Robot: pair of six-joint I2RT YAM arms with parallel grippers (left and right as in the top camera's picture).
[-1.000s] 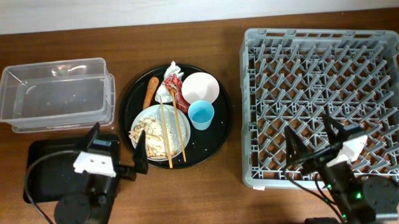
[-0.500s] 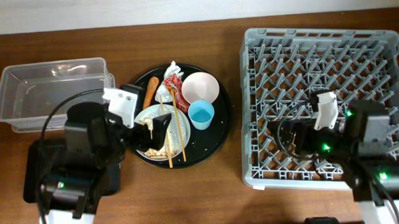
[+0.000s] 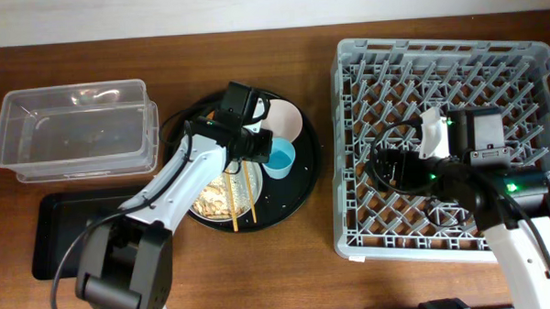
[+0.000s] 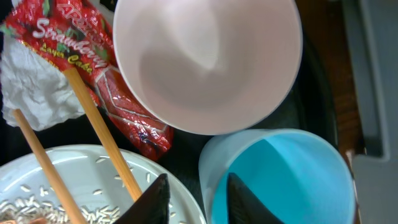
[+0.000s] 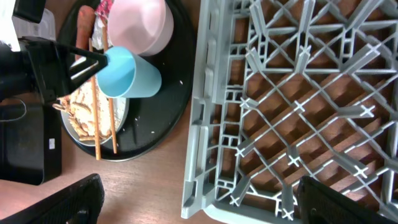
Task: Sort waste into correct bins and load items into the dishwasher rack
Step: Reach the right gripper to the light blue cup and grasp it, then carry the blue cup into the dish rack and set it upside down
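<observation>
My left gripper hangs over the round tray, jaws partly narrowed across the wall of the light-blue cup. One finger is inside the cup and one outside, and a dark gap still shows beside the wall. The white bowl stands just behind the cup. The red wrapper and tissue lie left of the bowl. The chopsticks rest across the plate, which holds food scraps. A sausage piece lies at the tray's left. My right gripper is open above the dishwasher rack.
The clear tub stands at the back left, with the flat black tray in front of it. The big round black tray carries the dishes. The rack's left part lies below my right fingers.
The left arm has reached from the front edge across the plate to the cup, and its jaws have narrowed. The right arm has moved down over the rack's left part.
</observation>
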